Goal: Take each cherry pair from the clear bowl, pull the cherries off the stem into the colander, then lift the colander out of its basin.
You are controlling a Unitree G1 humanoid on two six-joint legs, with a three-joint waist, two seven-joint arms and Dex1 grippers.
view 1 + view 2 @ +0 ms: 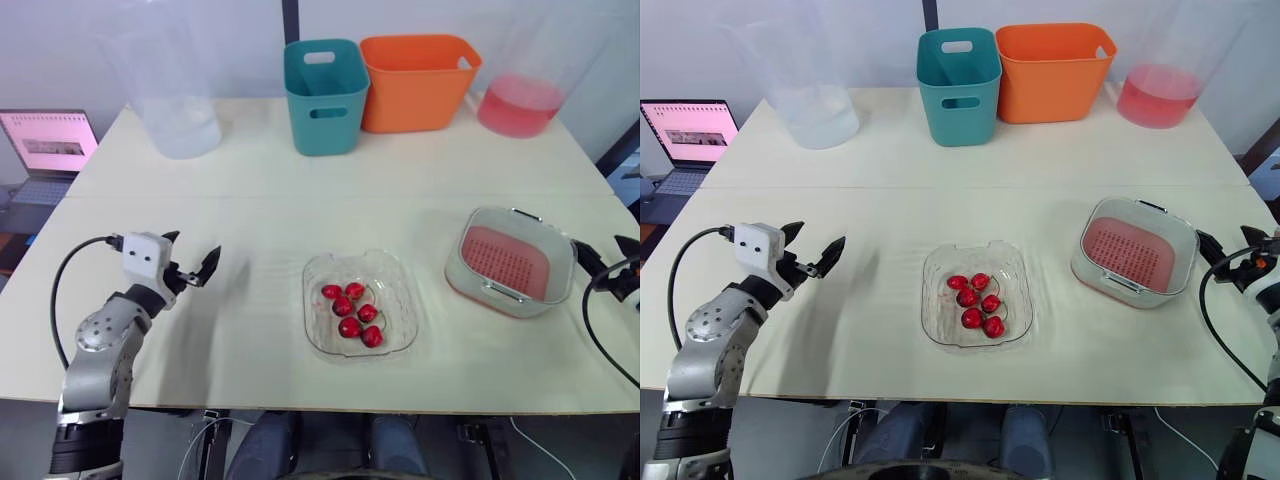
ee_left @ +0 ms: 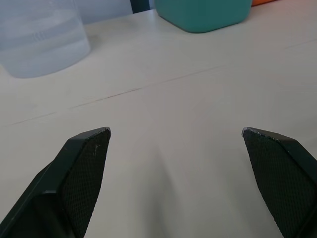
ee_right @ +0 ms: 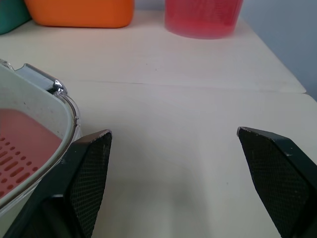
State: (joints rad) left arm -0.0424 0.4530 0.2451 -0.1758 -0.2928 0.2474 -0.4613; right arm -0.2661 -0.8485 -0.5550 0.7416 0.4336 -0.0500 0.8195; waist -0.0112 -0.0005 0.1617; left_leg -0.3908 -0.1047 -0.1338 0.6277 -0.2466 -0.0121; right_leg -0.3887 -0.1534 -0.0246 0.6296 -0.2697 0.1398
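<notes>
Several red cherries (image 1: 352, 309) on thin stems lie in the clear bowl (image 1: 391, 275) at the front middle of the table. To its right, the pink colander (image 1: 505, 262) sits inside its pale basin (image 1: 462, 242) with metal handles. My left gripper (image 1: 190, 254) hovers open over bare table well left of the bowl, nothing between its fingers (image 2: 84, 163). At the table's right edge my right gripper (image 1: 606, 254) stands open just right of the basin (image 3: 47, 87), holding nothing.
Along the back stand a clear jug of water (image 1: 180, 110), a teal bin (image 1: 324, 93), an orange bin (image 1: 417, 80) and a jug of pink liquid (image 1: 522, 100). A laptop (image 1: 48, 150) sits off the table's left edge.
</notes>
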